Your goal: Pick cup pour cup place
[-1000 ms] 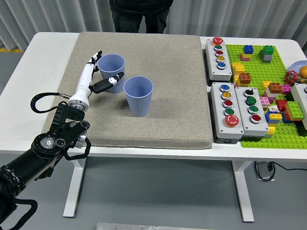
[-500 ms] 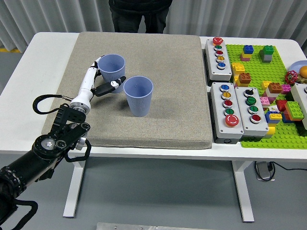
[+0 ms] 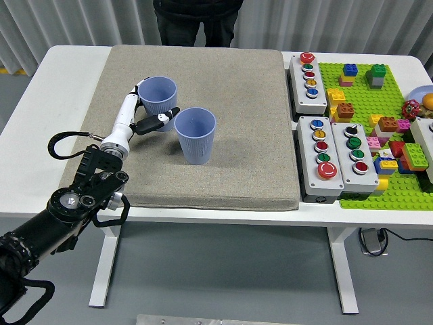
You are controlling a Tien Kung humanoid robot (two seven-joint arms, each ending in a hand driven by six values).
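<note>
Left hand (image 3: 141,112) at the far cup (image 3: 157,97)

Two pale blue ribbed cups stood upright on the grey mat (image 3: 243,122) (the near cup (image 3: 195,135) just beside the far one), both looking empty; the fingers (image 3: 160,118) wrapped the far cup's left side, thumb across its front, grasping it on the bench (image 3: 61,95).

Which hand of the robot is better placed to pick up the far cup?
The left hand. It is already at the far cup, fingers on its left side and thumb across its front. No right arm is visible in the picture.
</note>
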